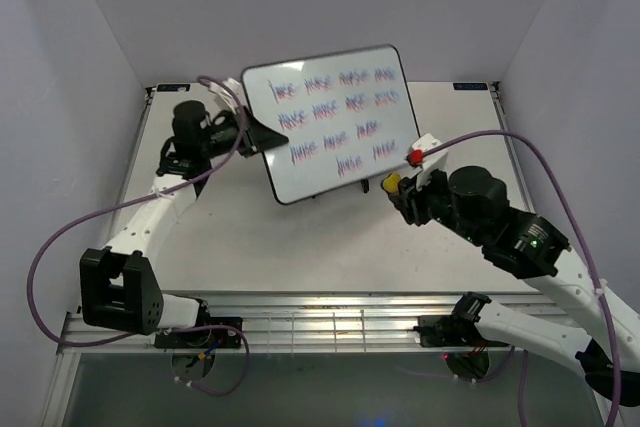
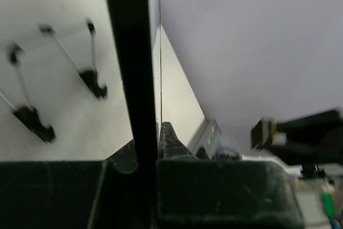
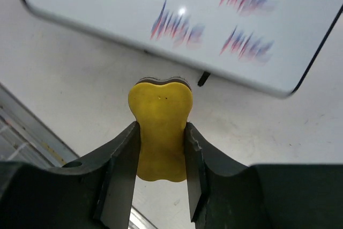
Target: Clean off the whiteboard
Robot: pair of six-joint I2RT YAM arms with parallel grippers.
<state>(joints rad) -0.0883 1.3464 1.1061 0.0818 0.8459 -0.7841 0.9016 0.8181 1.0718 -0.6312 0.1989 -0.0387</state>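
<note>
Top view: the whiteboard (image 1: 332, 122), lined with red-blue scribbles (image 1: 345, 105), is held tilted above the far middle of the table (image 1: 230, 237). The left gripper (image 1: 252, 133) is at its left edge and the right gripper (image 1: 397, 187) is just off its lower right corner.

Left wrist view: the board's black frame (image 2: 127, 52) runs between the fingers (image 2: 170, 139), which pinch it. The wire stand (image 2: 91, 79) shows on the table.

Right wrist view: the fingers squeeze a yellow eraser (image 3: 161, 127) near the board's lower edge, not touching it.
</note>
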